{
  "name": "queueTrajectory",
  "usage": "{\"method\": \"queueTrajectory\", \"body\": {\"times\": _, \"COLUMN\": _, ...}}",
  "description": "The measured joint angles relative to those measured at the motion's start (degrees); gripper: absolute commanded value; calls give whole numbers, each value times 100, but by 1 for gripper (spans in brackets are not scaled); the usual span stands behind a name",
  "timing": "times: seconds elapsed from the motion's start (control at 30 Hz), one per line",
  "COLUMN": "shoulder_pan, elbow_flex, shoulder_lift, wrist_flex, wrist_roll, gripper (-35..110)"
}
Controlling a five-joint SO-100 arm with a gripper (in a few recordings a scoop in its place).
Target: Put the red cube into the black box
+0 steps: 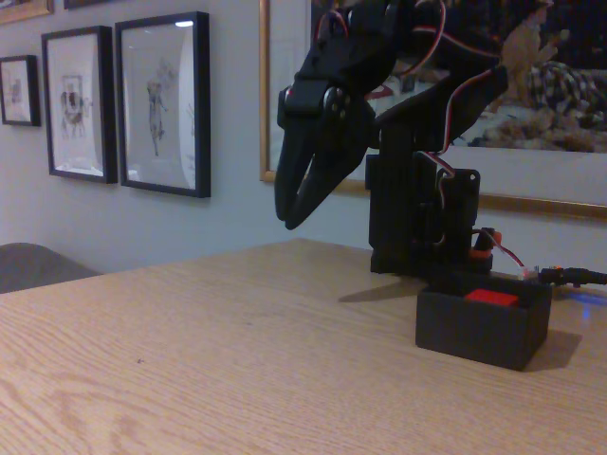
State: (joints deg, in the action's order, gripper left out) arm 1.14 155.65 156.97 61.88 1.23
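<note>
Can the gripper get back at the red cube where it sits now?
Probably yes. The red cube lies in the black box, whose top is open, and the gripper hangs raised to its left with nothing between them.

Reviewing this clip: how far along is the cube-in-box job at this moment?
Done: the red cube sits inside the black box, its top showing above the rim. In hand: nothing; the gripper hangs above the table, left of the box, holding nothing. Left: apparently nothing.
</note>
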Motion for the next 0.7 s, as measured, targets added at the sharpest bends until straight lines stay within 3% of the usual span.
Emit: {"method": "queueTrajectory", "body": {"times": 0.7, "shoulder_pan": 149, "elbow_flex": 378, "shoulder_lift": 211, "wrist_flex": -246, "wrist_roll": -97, "gripper": 1}}
